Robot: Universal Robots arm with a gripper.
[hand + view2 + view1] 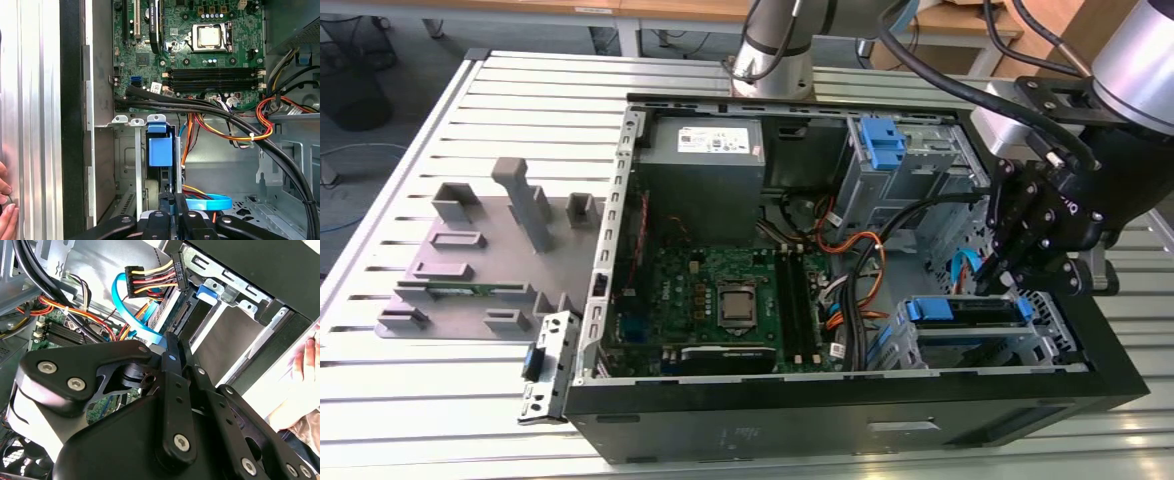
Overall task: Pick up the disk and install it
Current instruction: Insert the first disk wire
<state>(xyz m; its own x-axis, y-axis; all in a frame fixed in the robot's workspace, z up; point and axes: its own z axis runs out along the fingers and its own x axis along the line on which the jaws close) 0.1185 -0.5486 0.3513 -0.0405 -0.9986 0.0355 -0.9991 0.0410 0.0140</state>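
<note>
Ribbed aluminium table (pixel 400 400) carries the open computer case (pixel 720 430) in the exterior view, where the black gripper (pixel 1014 275) hangs over the drive cage at the exterior view's right, just above the disk (pixel 967 310) seated in it. In the second wrist view the fingers (pixel 172 357) are together, holding nothing, near a blue cable (pixel 135 325). In the first wrist view the disk's blue rail (pixel 160 147) stands in the cage (pixel 135 165) beside the motherboard (pixel 200 50).
</note>
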